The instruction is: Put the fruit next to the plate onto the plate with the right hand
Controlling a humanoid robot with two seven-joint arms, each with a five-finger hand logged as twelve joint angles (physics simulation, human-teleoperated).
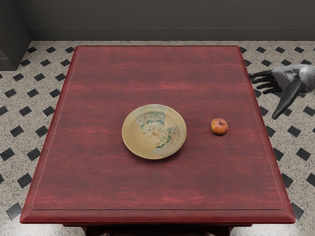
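A small red-orange apple (219,126) lies on the dark red table, to the right of the plate and apart from it. The plate (134,142) is a shallow tan dish with a green and brown painted pattern, sitting near the table's middle with nothing on it. My right hand (274,89) hovers off the table's right edge, above the floor, well up and right of the apple. Its dark fingers are spread and hold nothing. The left arm does not show.
The red wooden table (98,187) fills most of the view, ringed by a black-and-white tiled floor. A dark cabinet corner (10,44) stands at the far left.
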